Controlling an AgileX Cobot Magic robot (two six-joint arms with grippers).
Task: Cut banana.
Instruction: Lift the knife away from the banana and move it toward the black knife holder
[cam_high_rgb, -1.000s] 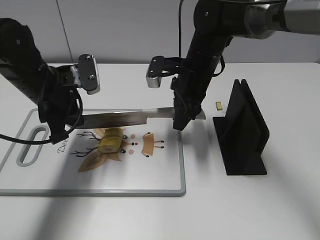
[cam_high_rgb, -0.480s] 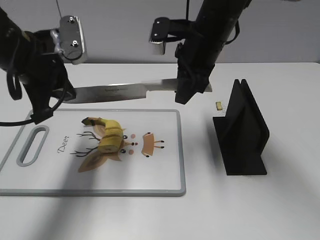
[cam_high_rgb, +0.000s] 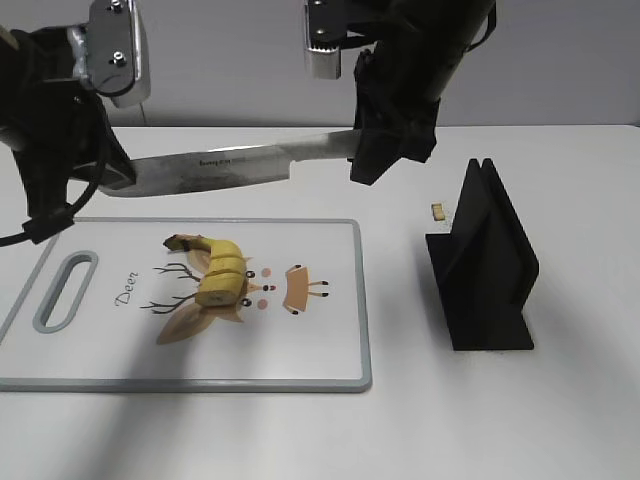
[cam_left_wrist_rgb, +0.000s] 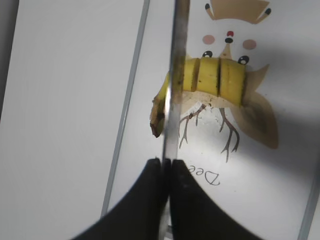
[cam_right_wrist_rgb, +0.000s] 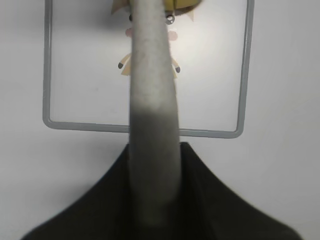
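Note:
A yellow banana (cam_high_rgb: 220, 270), cut into several slices that lie together, rests on the white cutting board (cam_high_rgb: 330, 350) with a deer print. A long steel knife (cam_high_rgb: 240, 165) hangs level in the air behind and above the board. My left gripper (cam_high_rgb: 115, 175) is shut on the blade's tip end. My right gripper (cam_high_rgb: 375, 160) is shut on the handle end. In the left wrist view the blade (cam_left_wrist_rgb: 175, 75) runs from the jaws (cam_left_wrist_rgb: 165, 165) over the banana's (cam_left_wrist_rgb: 215, 75) stem end. In the right wrist view the knife (cam_right_wrist_rgb: 150, 100) runs from the jaws (cam_right_wrist_rgb: 152, 170) over the board (cam_right_wrist_rgb: 75, 125).
A black knife stand (cam_high_rgb: 485, 260) stands on the table to the right of the board. A small pale scrap (cam_high_rgb: 437, 211) lies just behind the stand. The table is white, with a grey wall behind.
Both arms have lifted the knife up off the banana and toward the back. The banana, earlier partly under the blade, now lies uncovered on the board.

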